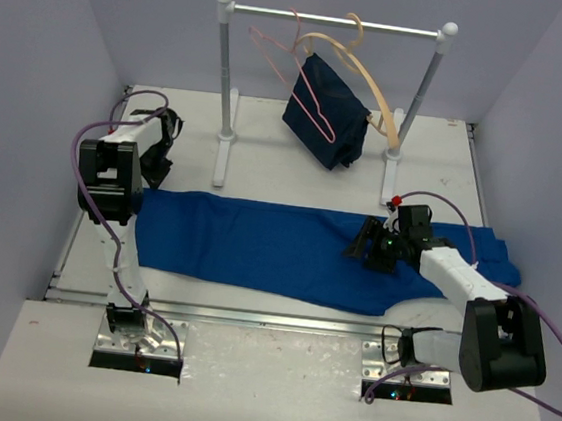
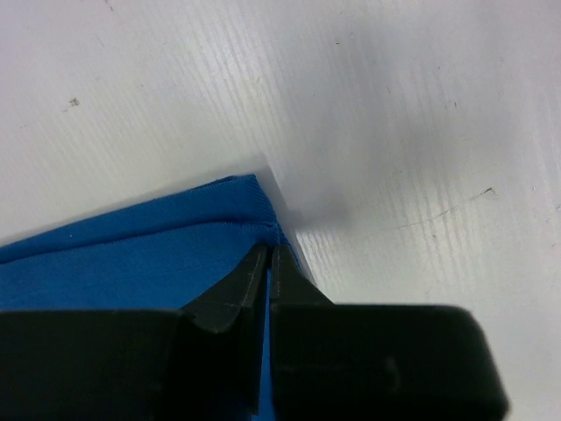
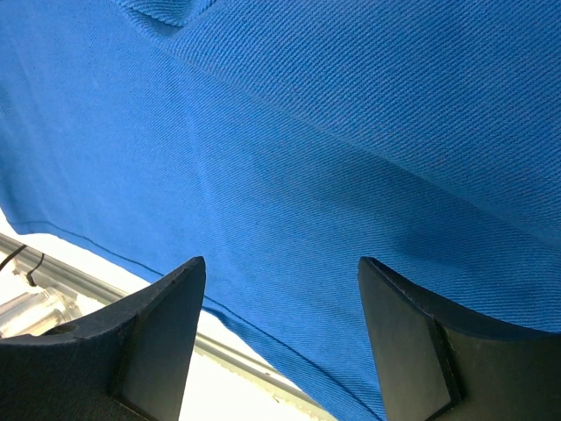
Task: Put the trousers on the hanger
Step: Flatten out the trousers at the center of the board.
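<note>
Where the left gripper (image 2: pixel 267 254) meets the cloth, its fingers (image 2: pixel 230 298) are pressed together with only a slit between them, and the tips are set at a hemmed corner of the trousers (image 1: pixel 257 243). A sliver of blue shows low in that slit, so the corner is judged to be pinched, though the hold looks shallow. On the right gripper (image 3: pixel 282 263) the fingers (image 3: pixel 166 307) are spread wide and held just over the cloth at the middle of its width; nothing is gripped between them.

The trousers are laid flat and lengthwise across the table (image 1: pixel 265 169), from beside the left arm to past the right arm. The hanger (image 1: pixel 316 120) is hung on the rail (image 1: pixel 381 26) at the far side, well apart from both grippers, beside a wooden hanger (image 1: pixel 379 95) that carries a navy garment (image 1: pixel 340 104).

The step in hand is judged to be the first grasp of the cloth; nothing is yet draped on the hanger. For the next move, the corner is to be drawn a little to the left by the left gripper and let go, while the right gripper stays still and open. A slipped corner on the left is the risk to be watched.
</note>
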Motion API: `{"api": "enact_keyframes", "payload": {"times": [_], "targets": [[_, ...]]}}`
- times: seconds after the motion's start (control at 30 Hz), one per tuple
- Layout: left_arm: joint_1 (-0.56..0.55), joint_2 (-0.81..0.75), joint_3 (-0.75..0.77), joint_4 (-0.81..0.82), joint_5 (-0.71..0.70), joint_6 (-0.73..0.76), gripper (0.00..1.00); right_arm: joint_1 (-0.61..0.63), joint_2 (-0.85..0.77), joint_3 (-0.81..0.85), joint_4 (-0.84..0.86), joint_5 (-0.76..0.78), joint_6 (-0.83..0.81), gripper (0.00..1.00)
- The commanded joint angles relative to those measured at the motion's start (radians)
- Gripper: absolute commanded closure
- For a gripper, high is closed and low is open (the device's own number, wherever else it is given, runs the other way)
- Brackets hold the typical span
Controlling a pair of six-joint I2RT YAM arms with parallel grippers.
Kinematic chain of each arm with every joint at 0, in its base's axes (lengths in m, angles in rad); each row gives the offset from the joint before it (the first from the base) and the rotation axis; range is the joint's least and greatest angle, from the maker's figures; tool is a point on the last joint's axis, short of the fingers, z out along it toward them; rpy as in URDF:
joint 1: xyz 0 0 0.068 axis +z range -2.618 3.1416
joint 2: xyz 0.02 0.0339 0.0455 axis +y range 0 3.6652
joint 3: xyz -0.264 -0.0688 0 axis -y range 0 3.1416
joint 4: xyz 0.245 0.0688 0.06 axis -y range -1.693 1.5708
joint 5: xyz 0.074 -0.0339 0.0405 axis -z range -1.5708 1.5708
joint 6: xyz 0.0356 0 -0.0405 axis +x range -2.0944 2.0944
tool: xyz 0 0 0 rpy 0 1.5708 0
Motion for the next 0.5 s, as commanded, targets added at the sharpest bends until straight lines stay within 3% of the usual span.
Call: {"api": "enact_keyframes", "payload": {"times": [0.0, 0.47], "targets": [[0.006, -0.036, -0.026, 0.017, 0.005, 0.011, 1.0, 0.008, 0.001, 0.0, 0.027, -0.002, -0.01, 0.29], [0.032, -0.136, -0.007, -0.092, -0.12, -0.069, 1.0, 0.009, 0.008, 0.003, 0.027, 0.006, -0.01, 0.29]]}}
